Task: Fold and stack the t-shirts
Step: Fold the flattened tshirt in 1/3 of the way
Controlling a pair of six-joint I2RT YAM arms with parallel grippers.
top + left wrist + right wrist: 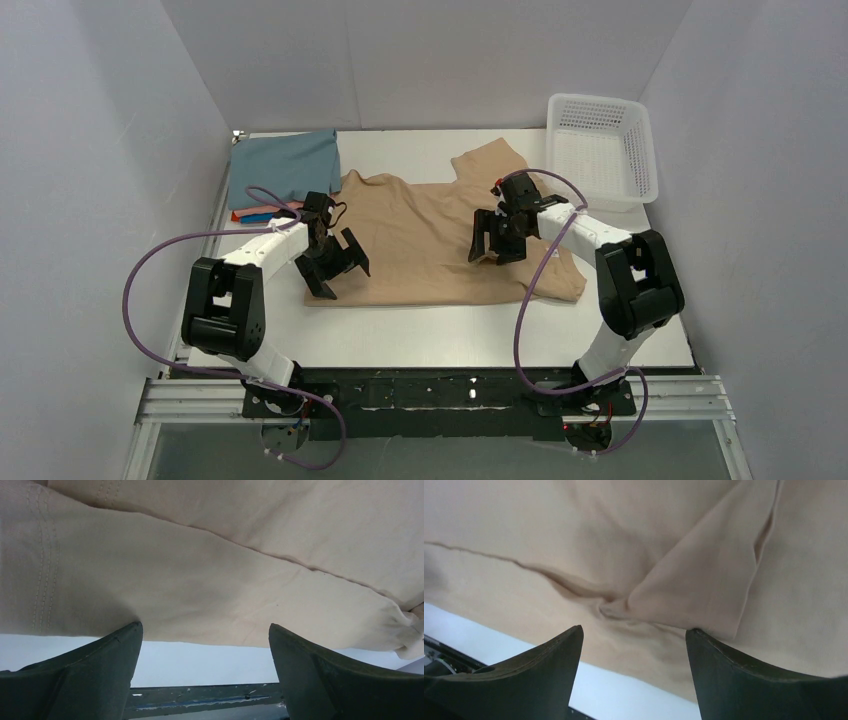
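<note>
Tan shirt (430, 250) lies spread on the desk (450, 330) for folding. Left pincer (338, 262) hovers at its 9 o'clock edge and right pincer (492, 240) toward 3 o'clock, both released and empty.

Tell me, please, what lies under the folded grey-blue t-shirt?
Only orange-red and blue cloth edges peek out at the near side of the grey-blue t-shirt; the rest beneath is covered.

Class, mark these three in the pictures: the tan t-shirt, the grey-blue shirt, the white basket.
tan t-shirt (420, 240): top view, middle of its body.
grey-blue shirt (285, 165): top view, centre of its folded face.
white basket (600, 202): top view, near wall.
</note>
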